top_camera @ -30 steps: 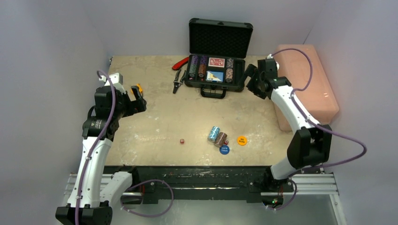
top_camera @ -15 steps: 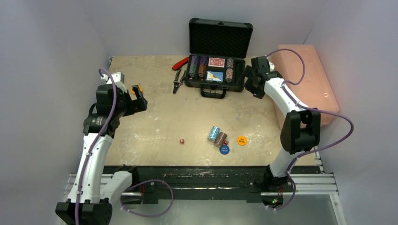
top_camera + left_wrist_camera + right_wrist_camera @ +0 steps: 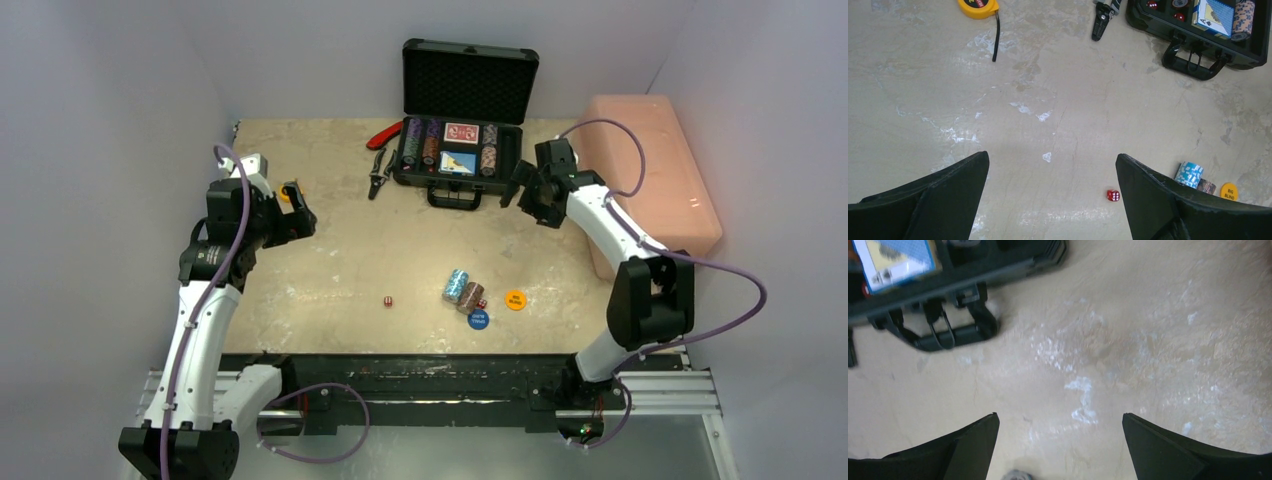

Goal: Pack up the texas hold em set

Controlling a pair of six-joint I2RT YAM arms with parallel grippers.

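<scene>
The black briefcase (image 3: 412, 172) stands open at the back, foam lid (image 3: 470, 85) upright, holding chip stacks, a red deck (image 3: 461, 132) and a blue deck (image 3: 458, 163). Near the front lie a blue chip stack (image 3: 456, 285), a brown stack (image 3: 470, 296), a red die (image 3: 388, 301), a blue disc (image 3: 478, 320) and an orange disc (image 3: 515, 299). My left gripper (image 3: 300, 210) hangs open over bare table at the left; its wrist view shows the die (image 3: 1113, 195) beside the right finger. My right gripper (image 3: 522, 195) is open beside the case's right end.
A pink plastic box (image 3: 655, 170) fills the right side. Black-handled pliers (image 3: 380, 150) and a red tool lie left of the case. A yellow tape measure (image 3: 978, 7) sits by the left gripper. Walls close in on three sides.
The right gripper has come lower, still beside the case's right end. The left gripper has hardly moved. Both stay open.
</scene>
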